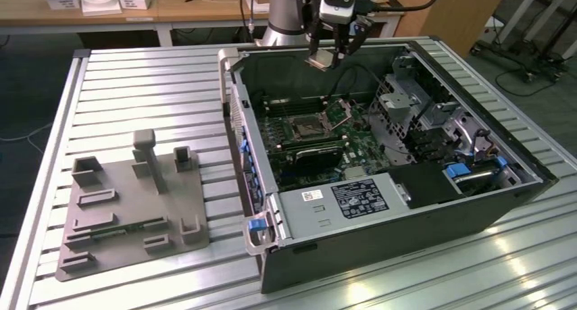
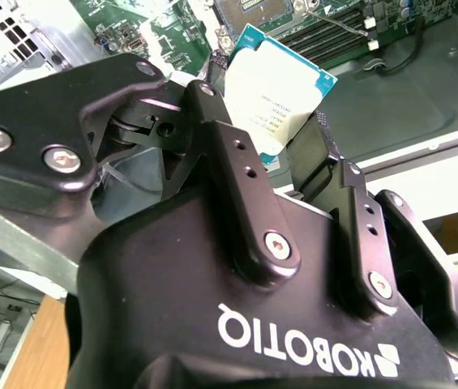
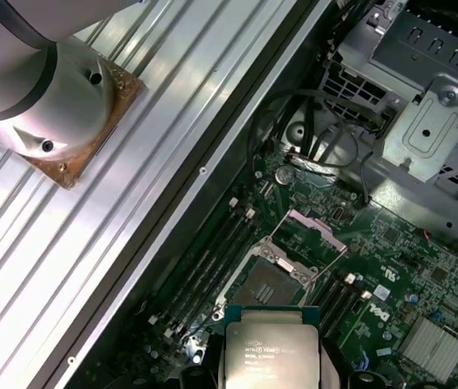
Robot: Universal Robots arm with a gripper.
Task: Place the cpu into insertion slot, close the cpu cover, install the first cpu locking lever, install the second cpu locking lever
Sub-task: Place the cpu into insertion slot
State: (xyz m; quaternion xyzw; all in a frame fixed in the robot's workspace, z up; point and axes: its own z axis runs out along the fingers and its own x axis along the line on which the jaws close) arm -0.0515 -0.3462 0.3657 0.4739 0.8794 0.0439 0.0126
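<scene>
The tool [image 1: 336, 53] hangs over the far side of the open computer case [image 1: 243, 131], clenched on the cpu [image 1: 317, 61]. In the second wrist view its 2 fingers [image 2: 237, 162] pinch the chip by opposite edges, pale metal top in plain sight. Well below on the green board sits the insertion slot [image 3: 271, 284], bare and waiting, with the cpu cover [image 3: 314, 231] swung up just beside it.

Now the hazards, as I judge them. That is an edge grip on a thin, smooth part, and any jolt on the way down could let it twist or slide out, dropping it among the board components. The slot is unforgiving too: arrive rotated or off-centre and the cpu lands on the rim or the contacts instead of seating flat. And that raised cover stands close to the path — clip it with a finger and it could flop shut over an empty slot. The ribbed metal surface [image 1: 144, 87] carries the case.
</scene>
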